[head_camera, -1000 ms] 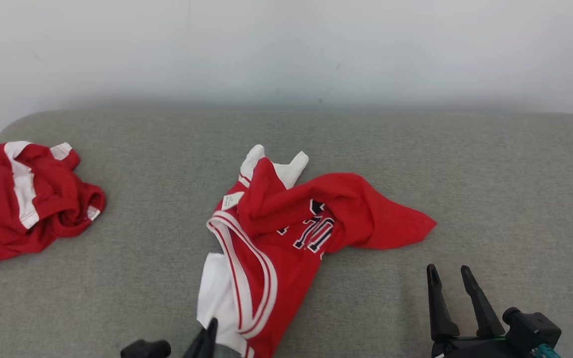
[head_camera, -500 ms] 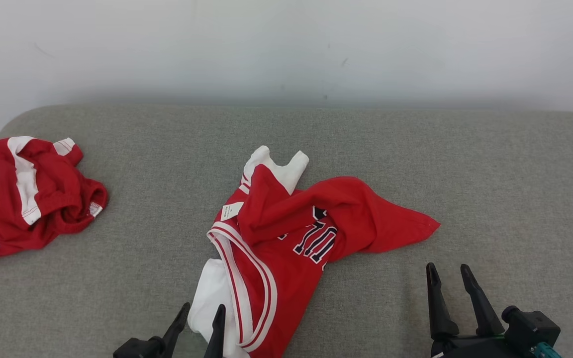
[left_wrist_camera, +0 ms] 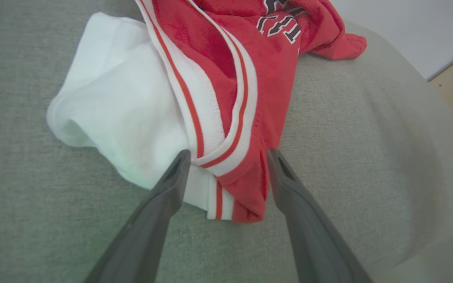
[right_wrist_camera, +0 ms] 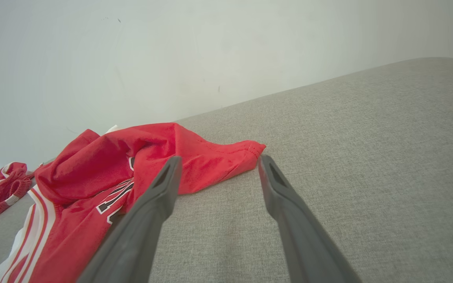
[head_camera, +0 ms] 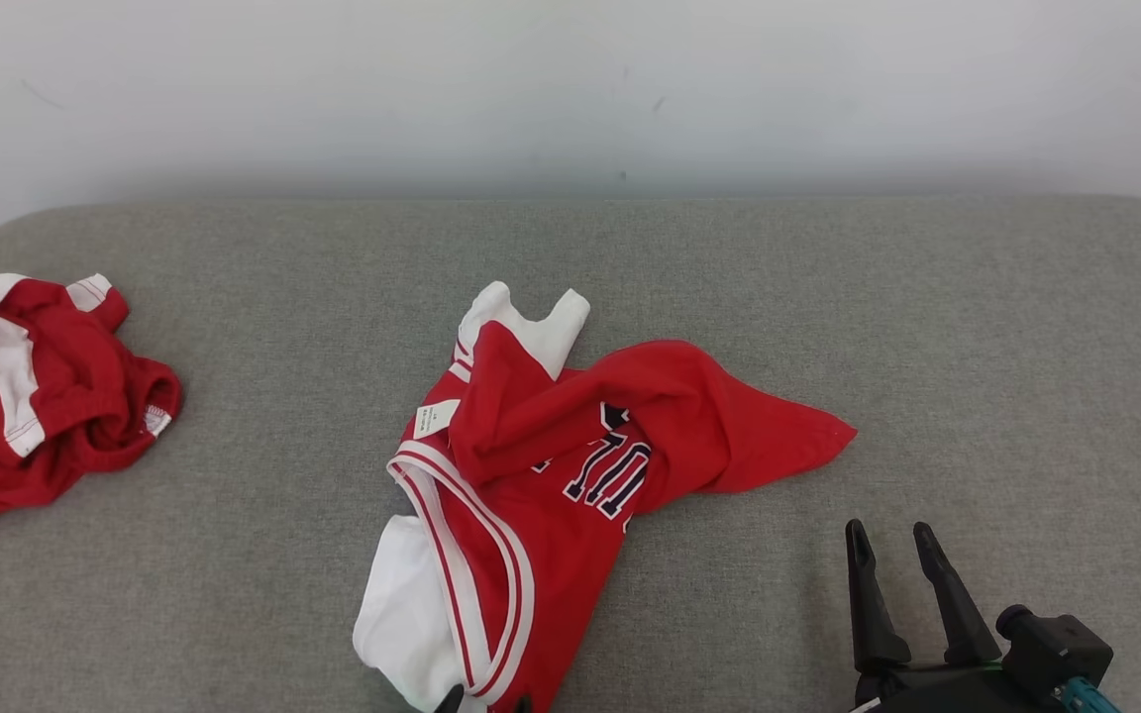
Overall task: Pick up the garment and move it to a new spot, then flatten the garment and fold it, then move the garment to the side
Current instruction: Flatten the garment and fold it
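The left gripper point(left_wrist_camera: 228, 155) stood with its jaws spread wide and gripped nothing. Its two dark fingers point(left_wrist_camera: 163, 196) straddled the near corner of the red jersey point(left_wrist_camera: 210, 47), where the red-and-white striped trim met a white panel. The cloth lay slack between them, and contact could not be confirmed. The right gripper point(right_wrist_camera: 219, 159) was likewise fully open and empty, positioned over the bare front right of the grey upholstered surface point(head_camera: 927, 327), near the jersey's pointed red corner. The jersey lay crumpled near the middle of the surface, numeral 10 facing up, with a white label point(head_camera: 435, 418) showing. A second red-and-white garment point(head_camera: 46, 396) lay bunched at the left edge. A white wall point(head_camera: 570, 79) stood behind
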Robot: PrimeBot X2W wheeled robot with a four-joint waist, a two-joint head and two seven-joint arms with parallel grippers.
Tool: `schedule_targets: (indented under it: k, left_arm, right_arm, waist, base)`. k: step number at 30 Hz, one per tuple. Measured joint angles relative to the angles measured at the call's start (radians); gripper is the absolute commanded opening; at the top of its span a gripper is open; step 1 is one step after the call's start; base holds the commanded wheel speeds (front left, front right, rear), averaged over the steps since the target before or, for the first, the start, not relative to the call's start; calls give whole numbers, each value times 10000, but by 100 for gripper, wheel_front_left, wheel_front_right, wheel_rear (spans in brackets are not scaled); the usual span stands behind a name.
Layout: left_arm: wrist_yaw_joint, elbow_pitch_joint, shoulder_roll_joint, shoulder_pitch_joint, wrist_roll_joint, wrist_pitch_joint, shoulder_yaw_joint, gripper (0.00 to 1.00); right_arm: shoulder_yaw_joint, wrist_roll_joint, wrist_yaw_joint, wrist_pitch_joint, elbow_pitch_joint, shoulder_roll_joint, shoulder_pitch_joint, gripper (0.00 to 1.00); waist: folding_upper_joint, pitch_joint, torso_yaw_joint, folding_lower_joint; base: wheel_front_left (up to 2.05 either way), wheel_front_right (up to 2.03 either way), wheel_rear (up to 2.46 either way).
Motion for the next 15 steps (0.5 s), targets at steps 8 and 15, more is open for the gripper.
schedule_targets:
  k: [8, 15]
  left_arm:
    - [-257, 642, -255, -275, -155, -303, -44, 100]
    - [-255, 1350, -426, -738, -165, -422, -36, 100]
  right_arm:
    - [-44, -10, 0, 2, 21, -2, -68, 100]
    - [23, -12, 0, 2, 52, 0, -95, 100]
  waist:
    - [-1, 84, -37, 0]
    - [0, 55, -112, 0]
  base:
    - [0, 0, 0]
    - [0, 0, 0]
